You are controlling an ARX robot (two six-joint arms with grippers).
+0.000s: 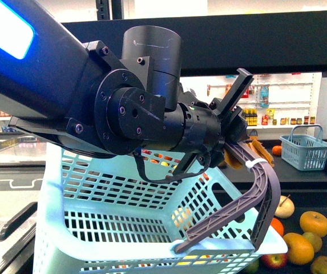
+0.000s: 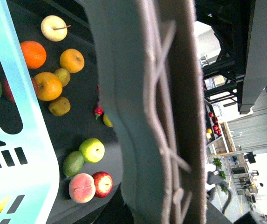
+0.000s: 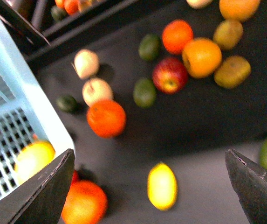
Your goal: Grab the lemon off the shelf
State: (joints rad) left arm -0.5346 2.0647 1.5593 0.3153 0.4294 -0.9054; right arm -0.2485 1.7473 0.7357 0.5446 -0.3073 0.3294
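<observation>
In the right wrist view the lemon (image 3: 162, 185), a plain yellow oval, lies alone on the dark tray of the shelf (image 3: 208, 140). My right gripper (image 3: 148, 152) hangs open above it, and the lemon sits between its two dark fingers (image 3: 44, 191) with wide gaps on both sides. In the front view my left gripper (image 1: 238, 141) is shut on the grey lattice handle (image 1: 257, 177) of the light blue basket (image 1: 123, 228), held up in front of the shelf's black upper lip (image 1: 237, 40). The handle (image 2: 142, 116) fills the left wrist view. The right arm is out of the front view.
Around the lemon lie oranges (image 3: 106, 117), a red apple (image 3: 169, 75), dark green fruit (image 3: 144, 92) and pale apples (image 3: 97, 90). The basket's corner (image 3: 26, 107) stands close beside it, a yellow fruit (image 3: 33, 158) showing through its mesh. A small grey-blue basket (image 1: 305, 149) and wall shelves of bottles (image 1: 277, 97) stand behind.
</observation>
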